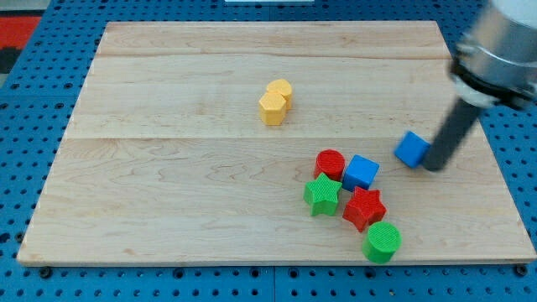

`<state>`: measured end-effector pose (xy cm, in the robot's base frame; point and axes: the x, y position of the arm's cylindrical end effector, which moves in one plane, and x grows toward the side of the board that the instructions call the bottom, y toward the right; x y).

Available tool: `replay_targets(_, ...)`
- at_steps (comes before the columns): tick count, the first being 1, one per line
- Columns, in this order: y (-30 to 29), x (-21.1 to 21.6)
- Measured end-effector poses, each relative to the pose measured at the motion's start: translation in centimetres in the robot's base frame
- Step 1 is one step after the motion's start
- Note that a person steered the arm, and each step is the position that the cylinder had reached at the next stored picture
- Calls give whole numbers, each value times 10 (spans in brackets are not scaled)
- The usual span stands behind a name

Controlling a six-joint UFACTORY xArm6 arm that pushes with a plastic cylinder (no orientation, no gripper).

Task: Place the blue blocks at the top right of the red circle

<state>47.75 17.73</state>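
Observation:
The red circle [330, 163] lies right of the board's middle. One blue block [361, 172] touches its right side. A second blue block [411, 148] lies further to the view's right, slightly higher. My tip [434, 164] rests on the board right against this second blue block's right side. The rod slants up to the view's top right.
A green star [321, 195] lies just below the red circle, a red star [363, 207] below the near blue block, a green circle [383, 242] lower still. Two yellow blocks [274, 101] sit together toward the top centre. The wooden board [168, 184] lies on a blue pegboard.

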Motion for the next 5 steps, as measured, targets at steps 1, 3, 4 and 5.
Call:
replay_targets(1, 2, -4)
replay_targets(3, 14, 84)
replay_targets(4, -64, 75)
replay_targets(5, -73, 28)
